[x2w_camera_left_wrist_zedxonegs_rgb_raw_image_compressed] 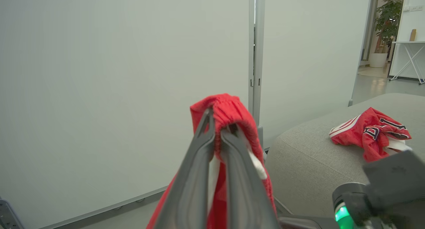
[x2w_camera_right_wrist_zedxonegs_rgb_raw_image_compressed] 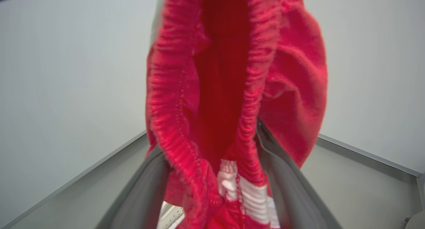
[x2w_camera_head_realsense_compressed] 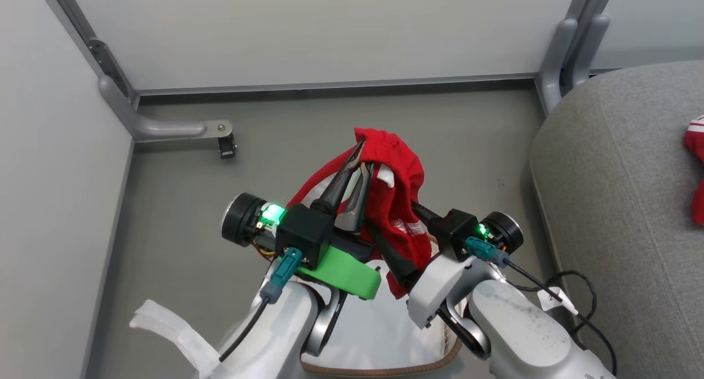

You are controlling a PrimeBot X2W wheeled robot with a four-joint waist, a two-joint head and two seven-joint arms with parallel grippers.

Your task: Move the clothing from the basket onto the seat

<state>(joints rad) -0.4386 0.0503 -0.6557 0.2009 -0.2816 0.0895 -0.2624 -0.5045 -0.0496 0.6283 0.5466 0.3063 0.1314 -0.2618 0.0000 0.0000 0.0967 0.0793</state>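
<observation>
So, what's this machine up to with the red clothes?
The robot's left fingers are pinched shut on a red garment, holding it up over the white laundry basket. Its right fingers stand open with the cloth hanging between them. Another red jersey piece already lies on the grey sofa seat.

The left gripper points about level, its fingers pinched shut on the cloth at their tips. The right gripper sits just right of it, fingers spread wide with cloth between them. Both wrists glow green.
</observation>
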